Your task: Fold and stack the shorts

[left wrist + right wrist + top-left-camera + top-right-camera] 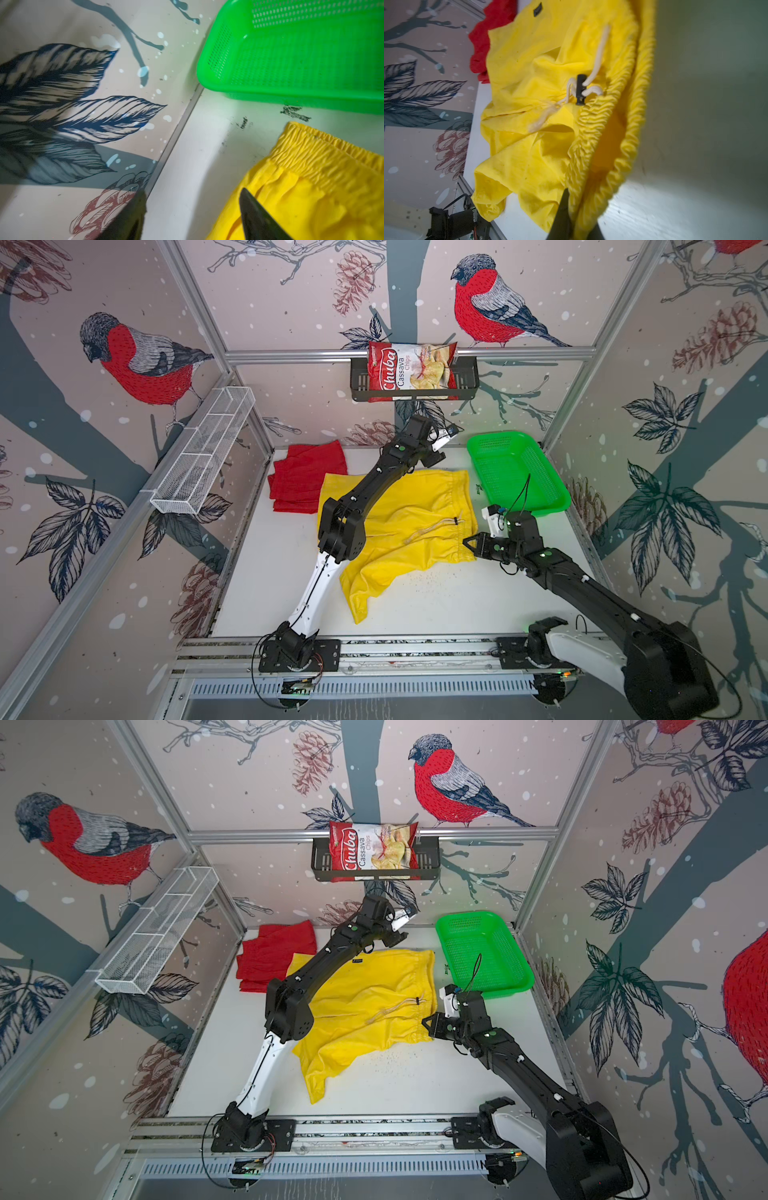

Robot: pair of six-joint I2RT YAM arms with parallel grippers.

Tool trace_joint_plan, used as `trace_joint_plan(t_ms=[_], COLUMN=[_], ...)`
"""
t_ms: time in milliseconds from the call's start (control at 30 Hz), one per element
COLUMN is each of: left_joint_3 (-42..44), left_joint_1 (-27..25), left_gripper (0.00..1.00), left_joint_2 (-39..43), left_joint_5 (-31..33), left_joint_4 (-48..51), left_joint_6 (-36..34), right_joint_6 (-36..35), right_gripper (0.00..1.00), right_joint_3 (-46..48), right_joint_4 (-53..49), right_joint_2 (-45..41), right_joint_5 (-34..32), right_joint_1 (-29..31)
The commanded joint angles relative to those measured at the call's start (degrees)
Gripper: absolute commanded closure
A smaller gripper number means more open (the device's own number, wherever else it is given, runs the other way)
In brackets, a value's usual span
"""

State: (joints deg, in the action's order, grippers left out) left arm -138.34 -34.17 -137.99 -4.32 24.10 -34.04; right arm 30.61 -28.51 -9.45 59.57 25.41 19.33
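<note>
1. Your red shorts lay back-left on the worktop.
2. Your left arm hid part of the yellow shorts; left fingers spread.
3. Chips bag sat in the rack.
4. Right fingers pinched the yellow waistband.

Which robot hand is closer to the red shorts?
Left. The left gripper hangs open near the back of the table, a little right of the red shorts. The right gripper is farther away, pinching the yellow shorts at their waistband, nearer the front.
</note>
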Motion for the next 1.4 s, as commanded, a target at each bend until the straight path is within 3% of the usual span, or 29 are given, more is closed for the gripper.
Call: trace_joint_plan(t_ms=[0, 100, 200, 333, 500, 600, 700, 833, 1100, 1367], left_joint_3=[6.4, 17.2, 29.4, 45.4, 67.6, 73.5, 74.7, 74.4, 64.4, 51.5], left_joint_1=[0.1, 1.1, 2.9, 6.8, 11.9, 15.3, 19.2, 24.1, 33.1, 36.4], left_gripper=[0.22, 0.20, 0.20, 0.21, 0.22, 0.22, 0.20, 0.19, 0.17, 0.17], left_joint_2=[7.7, 17.5, 28.0, 40.7, 52.4, 53.6, 52.1, 48.3, 33.9, 17.6], left_joint_5=[2.8, 4.8, 5.5, 4.9, -0.1, -1.7, -1.3, 0.7, 2.5, 4.4], left_joint_4=[-2.6, -1.7, -1.3, -4.0, -12.1, -14.5, -15.3, -17.0, -13.2, -7.0], left_joint_6=[5.8, 11.0, 16.9, 25.5, 36.3, 40.8, 43.7, 45.7, 48.8, 48.8], right_joint_6=[1.9, 0.8, -0.1, 0.1, -0.4, 0.3, 0.9, 3.0, 9.2, 10.4], right_gripper=[0.57, 0.38, 0.38, 0.39, 0.40, 0.40, 0.41, 0.41, 0.41, 0.38], right_joint_3=[-1.3, -5.7, -10.4, -14.5, -15.1, -14.8, -13.7, -8.6, 3.6, 4.2], right_joint_4=[-8.2, -14.4, -15.7, -13.3, -2.6, 1.6, 3.0, 4.5, 3.0, -1.8], right_joint_2=[-1.6, -4.3, -6.7, -4.9, 4.8, 11.8, 17.8, 19.1, 14.0, 6.9], right_joint_5=[-8.0, -13.5, -17.8, -24.1, -22.4, -21.5, -22.6, -24.3, -26.7, -29.6], right_joint_1=[-0.4, 0.0, 3.0, 12.0, 20.4, 22.2, 23.0, 23.4, 23.5, 23.6])
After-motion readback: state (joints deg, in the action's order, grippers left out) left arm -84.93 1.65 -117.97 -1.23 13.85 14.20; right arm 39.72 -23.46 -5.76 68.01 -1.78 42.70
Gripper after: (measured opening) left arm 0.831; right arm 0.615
